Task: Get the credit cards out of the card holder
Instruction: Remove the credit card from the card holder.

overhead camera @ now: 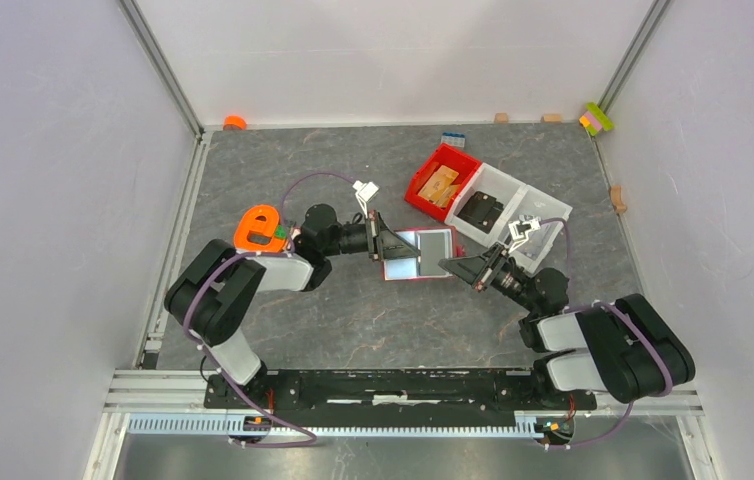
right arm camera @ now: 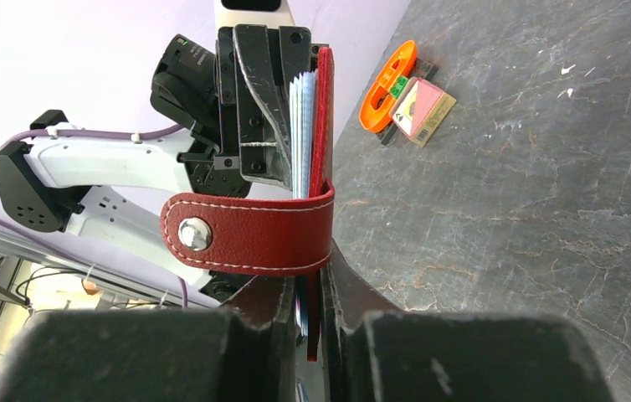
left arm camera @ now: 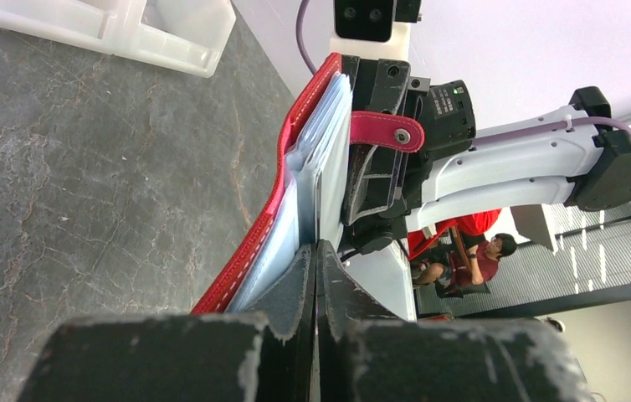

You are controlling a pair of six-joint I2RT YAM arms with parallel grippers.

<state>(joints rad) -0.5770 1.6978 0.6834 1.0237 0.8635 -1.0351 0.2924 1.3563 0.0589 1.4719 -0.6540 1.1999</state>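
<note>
The card holder is above the middle of the surface, held open between the two arms. Its red cover faces the surface and its pale inner side faces up. It does not touch the surface.

The left pincer reaches over the holder's left edge to its middle. In its own wrist view the pincer is pressed fully shut. The light blue and grey credit cards fan out just beyond its tips, and a thin pale edge from that stack runs in between the fingers. It looks like one of the cards, though a pocket leaf cannot be ruled out.

The right pincer has the holder's near right corner. In its wrist view it is nearly closed, clamping the red cover and the sheets inside it. The holder's strap, with a metal stud, hangs across in front of the fingers.

A red bin and a white tray stand just far and right of the holder. An orange object sits to the left, beside the left arm.
</note>
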